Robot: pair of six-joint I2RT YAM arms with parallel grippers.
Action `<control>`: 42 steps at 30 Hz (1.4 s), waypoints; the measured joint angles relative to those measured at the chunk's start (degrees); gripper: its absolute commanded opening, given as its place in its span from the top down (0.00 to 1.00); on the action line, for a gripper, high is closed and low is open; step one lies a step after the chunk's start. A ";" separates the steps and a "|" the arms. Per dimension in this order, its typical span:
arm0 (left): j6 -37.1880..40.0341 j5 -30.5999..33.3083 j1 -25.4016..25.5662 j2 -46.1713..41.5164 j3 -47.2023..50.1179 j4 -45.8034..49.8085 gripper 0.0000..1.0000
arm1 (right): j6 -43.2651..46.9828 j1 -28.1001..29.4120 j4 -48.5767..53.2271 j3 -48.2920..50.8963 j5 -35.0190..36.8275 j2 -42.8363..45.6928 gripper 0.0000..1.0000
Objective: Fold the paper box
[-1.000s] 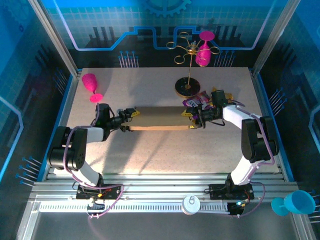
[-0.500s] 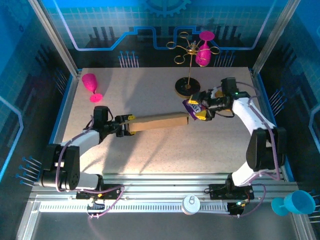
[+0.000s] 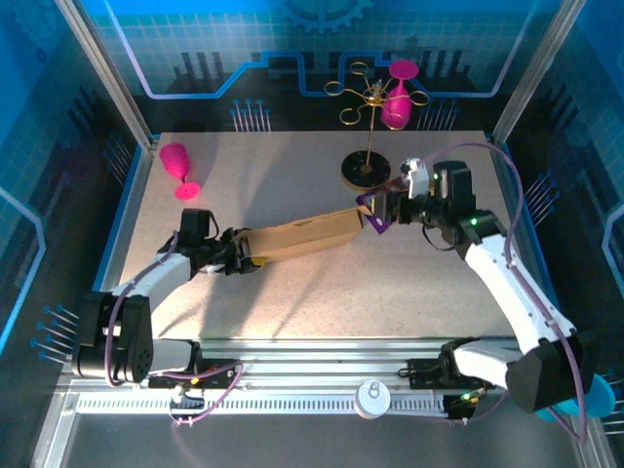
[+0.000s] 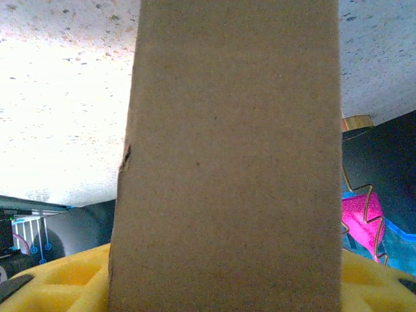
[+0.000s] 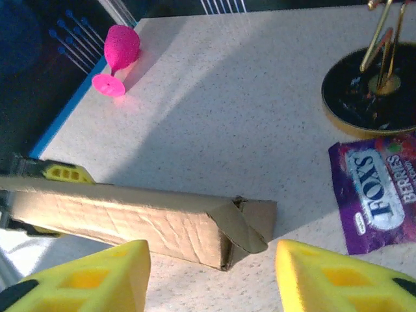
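Brown paper box [image 4: 227, 162] close up, gripped between yellow fingers [image 4: 58, 279] of left end effector [image 4: 224, 292]. Speckled worktop [image 4: 65, 97] behind; pink glass [image 4: 359, 224] lower right.

speckled beige table [image 3: 292, 302], blue circuit-print walls [image 3: 195, 29], aluminium rails [image 3: 312, 375] at near edge, bright light patches

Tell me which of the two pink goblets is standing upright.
The pink goblet at the far left: it stands upright on the table. The other pink goblet hangs upside down from the gold rack.
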State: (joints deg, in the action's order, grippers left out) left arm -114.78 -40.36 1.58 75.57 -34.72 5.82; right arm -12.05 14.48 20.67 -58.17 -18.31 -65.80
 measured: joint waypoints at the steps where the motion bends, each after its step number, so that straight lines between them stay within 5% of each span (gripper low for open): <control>1: 0.00 -0.17 -0.35 0.00 0.00 0.13 0.84 | 3.02 -0.02 -2.29 2.23 0.31 0.57 0.67; 9: 0.00 -1.51 -2.71 0.46 -1.03 4.42 0.81 | 19.69 -0.17 1.81 -6.95 -3.32 -11.02 0.60; 21: 0.00 -2.56 -3.74 3.67 -2.54 5.35 0.79 | 27.17 5.27 12.98 -19.10 -1.46 -21.11 0.60; 26: 0.00 -3.06 -4.11 5.44 -3.30 5.29 0.78 | 28.85 7.17 16.65 -20.57 2.36 -23.26 0.67; 35: 0.00 -3.21 -4.24 7.23 -4.92 5.51 0.77 | 29.03 8.09 19.45 -26.32 4.81 -27.19 0.94; 42: -0.02 -3.21 -4.55 7.76 -5.25 5.46 0.77 | 28.37 8.39 20.31 -27.82 6.29 -28.61 0.91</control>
State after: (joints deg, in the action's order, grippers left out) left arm -114.80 -43.57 -2.96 83.33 -39.97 11.29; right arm 16.32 22.87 40.97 -86.00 -12.01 -94.41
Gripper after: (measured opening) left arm 0.538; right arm 0.093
